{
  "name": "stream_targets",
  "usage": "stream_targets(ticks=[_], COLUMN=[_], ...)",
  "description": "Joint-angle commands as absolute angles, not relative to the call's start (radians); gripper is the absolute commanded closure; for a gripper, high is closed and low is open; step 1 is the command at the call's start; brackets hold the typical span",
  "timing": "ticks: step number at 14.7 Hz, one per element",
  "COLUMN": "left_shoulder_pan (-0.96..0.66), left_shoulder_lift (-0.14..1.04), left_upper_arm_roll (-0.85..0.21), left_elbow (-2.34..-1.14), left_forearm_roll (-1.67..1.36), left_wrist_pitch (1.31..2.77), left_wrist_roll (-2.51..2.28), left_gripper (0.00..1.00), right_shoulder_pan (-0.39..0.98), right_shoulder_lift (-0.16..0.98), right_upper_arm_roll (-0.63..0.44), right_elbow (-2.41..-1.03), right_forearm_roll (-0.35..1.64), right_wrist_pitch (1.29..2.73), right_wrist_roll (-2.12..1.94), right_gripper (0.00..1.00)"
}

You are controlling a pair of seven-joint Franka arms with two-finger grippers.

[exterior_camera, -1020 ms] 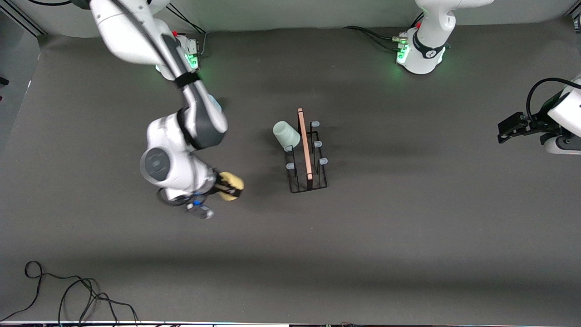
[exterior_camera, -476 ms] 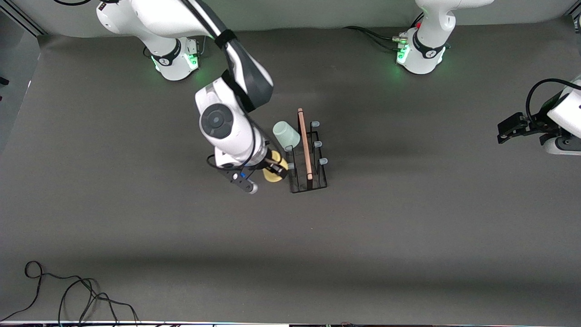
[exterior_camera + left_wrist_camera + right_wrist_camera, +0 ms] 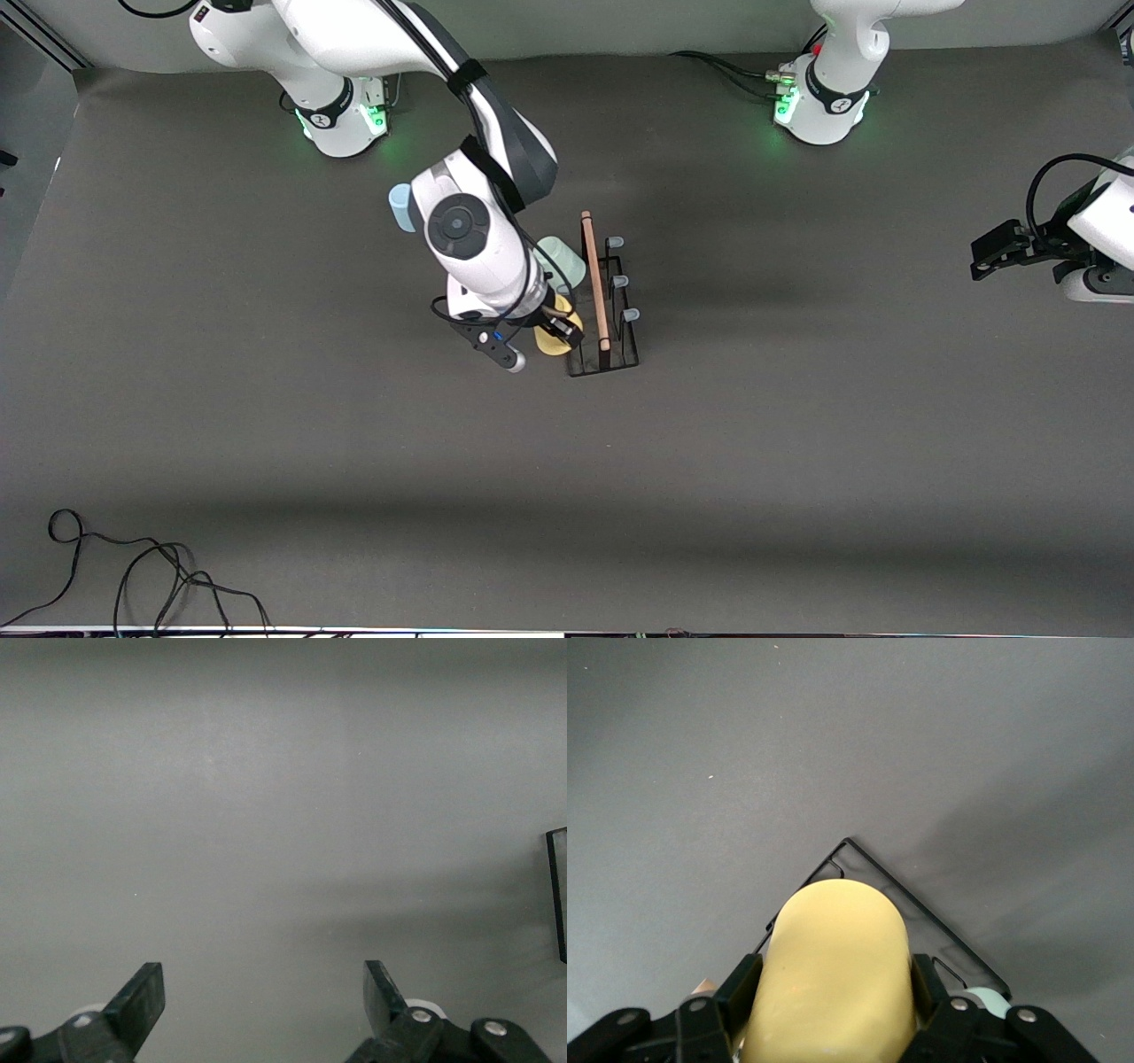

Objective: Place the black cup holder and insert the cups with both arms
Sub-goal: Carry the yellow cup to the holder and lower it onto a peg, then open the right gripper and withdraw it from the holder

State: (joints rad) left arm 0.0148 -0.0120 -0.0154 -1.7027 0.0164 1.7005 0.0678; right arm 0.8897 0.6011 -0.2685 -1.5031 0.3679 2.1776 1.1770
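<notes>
Now your right gripper [image 3: 556, 328], clamped on the small yellow plastic cup [image 3: 833, 970], hangs over the thin black wire cup holder's [image 3: 611, 361] camera-end peg row; left gripper [image 3: 264, 1010] waits, spread, empty.

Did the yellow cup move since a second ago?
Yes. The right gripper carried the yellow cup from the open table toward the black cup holder, which stayed put. The cup is now at the holder's near pegs.
</notes>
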Motion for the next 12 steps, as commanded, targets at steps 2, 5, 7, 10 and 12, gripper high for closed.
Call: stream_targets(ticks=[2, 5, 7, 10, 12], left_shoulder_pan=[0.005, 0.005, 0.005, 0.005, 0.005], left_shoulder_lift=[-0.006, -0.006, -0.006, -0.006, -0.006], left_upper_arm_roll=[-0.009, -0.011, -0.011, -0.011, -0.011], left_elbow=[-1.683, -1.683, -1.683, -1.683, -1.683], left_forearm_roll=[0.018, 0.018, 0.018, 0.018, 0.018], left_wrist_pitch=[1.681, 1.681, 1.681, 1.681, 1.681], left_wrist_roll=[0.055, 0.055, 0.055, 0.055, 0.055], left_gripper=[0.0, 0.0, 0.0, 0.0, 0.0], right_shoulder_pan=[0.913, 0.916, 0.916, 0.917, 0.917], right_shoulder_lift=[0.646, 0.66, 0.681, 0.689, 0.689], right_upper_arm_roll=[-0.281, -0.281, -0.281, -0.281, -0.281], right_elbow=[-1.474, -1.477, -1.474, -1.479, -1.479], right_forearm_roll=[0.347, 0.347, 0.347, 0.347, 0.347], right_wrist_pitch=[2.215, 2.215, 2.218, 2.224, 2.224], right_wrist_roll=[1.215, 1.213, 1.212, 1.213, 1.212], right_gripper=[0.98, 0.95, 0.64, 0.01, 0.0])
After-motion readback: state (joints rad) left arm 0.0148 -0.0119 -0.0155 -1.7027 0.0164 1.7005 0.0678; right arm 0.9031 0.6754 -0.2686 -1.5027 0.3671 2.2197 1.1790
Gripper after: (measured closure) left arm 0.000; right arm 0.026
